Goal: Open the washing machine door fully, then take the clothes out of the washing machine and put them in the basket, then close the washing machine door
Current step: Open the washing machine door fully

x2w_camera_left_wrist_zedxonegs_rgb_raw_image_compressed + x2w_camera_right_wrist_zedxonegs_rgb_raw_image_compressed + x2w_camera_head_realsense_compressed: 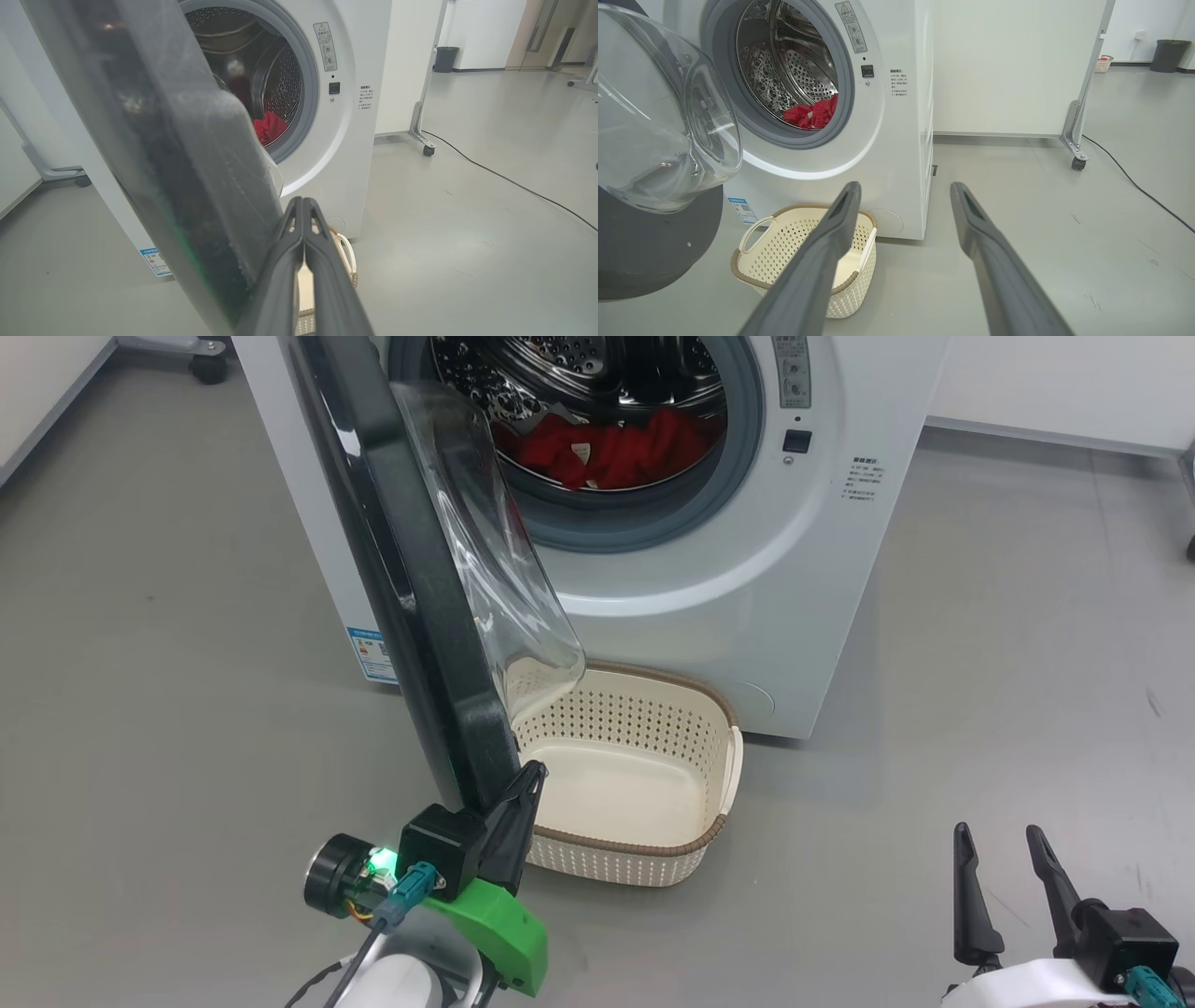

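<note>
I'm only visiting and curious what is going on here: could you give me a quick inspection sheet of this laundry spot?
Surface: grey floor, lightly scuffed.
Job's things: washing machine with its door swung open; red clothes in the drum; basket empty, in front of the machine.
Clutter: nothing seen.
Grippers: left gripper shut, by the door's lower edge, contact unclear; right gripper open, holding nothing.
Cables: black cable across the floor.
Surroundings: white wheeled partition, dark bin far off.
</note>
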Robot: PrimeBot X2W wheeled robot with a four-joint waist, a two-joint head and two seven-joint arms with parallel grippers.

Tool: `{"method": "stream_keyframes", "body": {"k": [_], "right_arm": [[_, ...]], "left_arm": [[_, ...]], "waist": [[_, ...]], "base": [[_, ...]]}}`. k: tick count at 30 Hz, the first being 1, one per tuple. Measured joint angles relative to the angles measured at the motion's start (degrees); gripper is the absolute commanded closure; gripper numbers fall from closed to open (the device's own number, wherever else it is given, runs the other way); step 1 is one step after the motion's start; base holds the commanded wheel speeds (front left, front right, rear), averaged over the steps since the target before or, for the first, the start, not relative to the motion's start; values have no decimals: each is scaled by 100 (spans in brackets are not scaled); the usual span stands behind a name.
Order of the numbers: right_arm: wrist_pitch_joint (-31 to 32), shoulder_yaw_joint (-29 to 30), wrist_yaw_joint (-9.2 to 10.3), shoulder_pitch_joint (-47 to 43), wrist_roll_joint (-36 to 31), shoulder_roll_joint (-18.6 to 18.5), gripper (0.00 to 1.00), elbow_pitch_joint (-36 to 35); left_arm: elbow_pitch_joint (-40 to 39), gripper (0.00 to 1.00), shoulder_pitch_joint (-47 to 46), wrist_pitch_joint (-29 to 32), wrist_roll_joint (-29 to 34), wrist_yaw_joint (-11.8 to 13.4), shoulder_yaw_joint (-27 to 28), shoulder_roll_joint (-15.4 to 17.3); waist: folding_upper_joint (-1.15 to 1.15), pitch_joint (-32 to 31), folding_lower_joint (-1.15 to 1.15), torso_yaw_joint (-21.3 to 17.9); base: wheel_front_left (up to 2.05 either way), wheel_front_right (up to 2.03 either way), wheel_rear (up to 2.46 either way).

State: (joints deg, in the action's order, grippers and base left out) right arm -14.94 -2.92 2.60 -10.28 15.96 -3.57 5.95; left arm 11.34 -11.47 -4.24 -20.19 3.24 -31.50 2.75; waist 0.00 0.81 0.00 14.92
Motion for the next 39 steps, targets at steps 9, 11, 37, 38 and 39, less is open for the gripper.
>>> {"method": "stream_keyframes", "body": {"k": [9, 11, 37, 38, 39], "right_arm": [[0, 64, -18, -1, -5, 23, 0, 2], [0, 107, -18, -1, -5, 25, 0, 0], [0, 371, -101, -5, -99, 37, 0, -100], [0, 376, -102, -4, -105, 36, 0, -104], [0, 381, -102, -4, -105, 36, 0, -111]], "left_arm": [[63, 100, 1, -96, -9, 7, 3, -10], [68, 100, 1, -108, -9, 7, -4, -15], [11, 100, 205, -376, -9, 185, 222, -45], [13, 100, 223, -401, -9, 192, 247, -45], [14, 100, 235, -414, -9, 203, 276, -44]], "waist": [[0, 13, 0, 95], [0, 22, 0, 137], [0, 284, 0, 975], [0, 294, 0, 1016], [0, 304, 0, 1058]], "base": [[0, 0, 0], [0, 0, 0], [0, 0, 0], [0, 0, 0], [0, 0, 0]]}}
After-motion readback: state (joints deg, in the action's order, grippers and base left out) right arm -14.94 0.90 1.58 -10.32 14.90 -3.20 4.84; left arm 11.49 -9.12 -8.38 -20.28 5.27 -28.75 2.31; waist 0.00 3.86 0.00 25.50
